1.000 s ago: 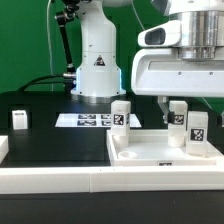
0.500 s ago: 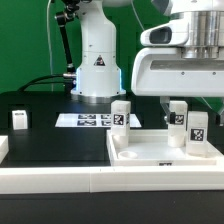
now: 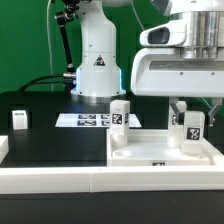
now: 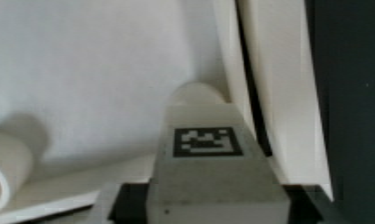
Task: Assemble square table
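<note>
The square table top [image 3: 150,160] lies flat on the black table [image 3: 60,140], toward the exterior view's right, its raised rim up and a small tag on its near edge. Over its nearer side, on the exterior view's right, one tagged leg post [image 3: 191,128] stands about upright. It sits between the fingers of the gripper [image 3: 190,114], which hangs straight down from the white hand above.

The wrist view shows this closely. The leg post [image 4: 205,150] fills the gap of the gripper [image 4: 205,202], and a dark pad [image 4: 134,203] presses each flank, so the jaws are clamped on it. The white top [image 4: 95,60] and its rim lie underneath.

A second leg post [image 3: 120,114] stands upright at the top's far corner on the exterior view's left – on the top or just behind it, I cannot tell. A small white block [image 3: 19,120] stands well apart, at the table's far left edge in the exterior view. The marker board [image 3: 88,120] lies flat between those two, before the robot base [image 3: 97,62].
</note>
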`<state>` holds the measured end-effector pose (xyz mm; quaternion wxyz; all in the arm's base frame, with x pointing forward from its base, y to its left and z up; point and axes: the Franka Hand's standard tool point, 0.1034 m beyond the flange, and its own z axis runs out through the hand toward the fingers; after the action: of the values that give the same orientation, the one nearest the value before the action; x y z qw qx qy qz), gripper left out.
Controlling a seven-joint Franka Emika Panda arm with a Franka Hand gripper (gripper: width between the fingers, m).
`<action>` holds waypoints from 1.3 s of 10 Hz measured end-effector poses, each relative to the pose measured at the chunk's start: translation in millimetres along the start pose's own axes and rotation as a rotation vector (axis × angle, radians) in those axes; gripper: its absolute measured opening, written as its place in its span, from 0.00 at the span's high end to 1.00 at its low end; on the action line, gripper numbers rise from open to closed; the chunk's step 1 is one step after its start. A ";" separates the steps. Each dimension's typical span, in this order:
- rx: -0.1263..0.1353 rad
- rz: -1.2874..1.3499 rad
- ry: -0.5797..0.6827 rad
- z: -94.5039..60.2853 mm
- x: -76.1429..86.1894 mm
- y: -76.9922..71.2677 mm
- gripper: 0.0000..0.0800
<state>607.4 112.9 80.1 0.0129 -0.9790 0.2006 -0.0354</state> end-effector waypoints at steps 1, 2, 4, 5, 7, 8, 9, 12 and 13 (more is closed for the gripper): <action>0.000 0.059 0.000 0.0 0.0 0.0 0.64; 0.003 0.139 0.000 0.5 -0.4 0.4 0.64; 0.013 0.397 0.008 1.8 -2.1 -0.6 0.64; 0.017 0.466 0.009 2.0 -2.6 -1.5 0.64; 0.044 0.722 0.016 2.5 -2.9 -4.6 0.64; 0.047 0.813 0.015 2.4 -2.9 -5.5 0.64; 0.048 0.899 0.013 2.5 -3.1 -5.8 0.64; 0.060 1.179 -0.006 2.9 -2.9 -5.1 0.64; 0.063 1.238 -0.005 3.1 -3.3 -5.9 0.64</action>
<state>606.9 119.6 77.0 0.0602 -0.6801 0.7302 -0.0251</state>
